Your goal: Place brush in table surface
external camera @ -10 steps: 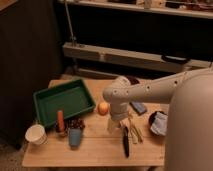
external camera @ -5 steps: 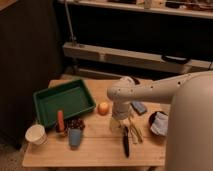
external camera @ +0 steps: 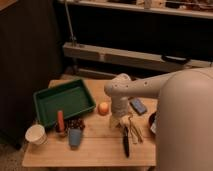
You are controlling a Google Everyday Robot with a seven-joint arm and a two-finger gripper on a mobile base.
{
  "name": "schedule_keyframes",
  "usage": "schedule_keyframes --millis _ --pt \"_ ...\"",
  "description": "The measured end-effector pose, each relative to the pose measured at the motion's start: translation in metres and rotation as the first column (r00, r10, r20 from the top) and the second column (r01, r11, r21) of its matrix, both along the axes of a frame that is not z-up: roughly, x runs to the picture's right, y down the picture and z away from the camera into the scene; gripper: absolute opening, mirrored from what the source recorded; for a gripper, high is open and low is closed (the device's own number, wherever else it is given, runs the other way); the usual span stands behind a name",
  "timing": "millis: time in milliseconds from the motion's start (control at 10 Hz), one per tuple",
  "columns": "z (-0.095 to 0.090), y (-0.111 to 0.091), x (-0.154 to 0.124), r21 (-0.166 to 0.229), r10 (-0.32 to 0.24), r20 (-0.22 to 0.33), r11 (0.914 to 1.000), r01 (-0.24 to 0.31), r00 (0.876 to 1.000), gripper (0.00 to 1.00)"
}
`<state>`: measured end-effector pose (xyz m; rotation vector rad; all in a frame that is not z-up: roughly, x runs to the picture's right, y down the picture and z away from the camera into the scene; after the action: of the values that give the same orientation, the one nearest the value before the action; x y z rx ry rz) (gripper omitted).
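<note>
Camera view: the arm [external camera: 150, 87] reaches in from the 3 o'clock side and bends down over the right half of the tabletop [external camera: 100, 147], so that the gripper [external camera: 123, 123] points at the planks. The gripper is released, with nothing between its fingers. The brush [external camera: 126, 145] lies flat on the bare wood just at the 6 o'clock side of the gripper, handle running roughly from 12 to 6 o'clock. Its upper end is close under the fingertips; contact cannot be confirmed. This position suggests that the brush rests on the tabletop under its own weight and that the placing step is essentially complete. The pale wooden utensils [external camera: 135, 131] lie just beside the brush at its 2 o'clock, so a straight upward retreat appears the safest way to avoid dragging them. The blue sponge [external camera: 138, 106] sits at the 1 o'clock side of the gripper, and an orange ball [external camera: 103, 108] at its 10 o'clock. The green tray [external camera: 64, 100] stands well apart at 9 o'clock, clear of the brush.
</note>
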<state>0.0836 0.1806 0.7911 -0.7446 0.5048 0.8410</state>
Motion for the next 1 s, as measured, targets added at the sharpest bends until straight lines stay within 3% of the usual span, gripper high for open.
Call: schedule_keyframes --millis 300,1000 --pt "0.005 0.007 -0.004 -0.016 -0.005 0.006 0.9999 0.005 1.0 0.8" --pt "0.015 0.023 -0.013 -0.008 -0.013 0.062 0.9999 0.014 0.998 0.8"
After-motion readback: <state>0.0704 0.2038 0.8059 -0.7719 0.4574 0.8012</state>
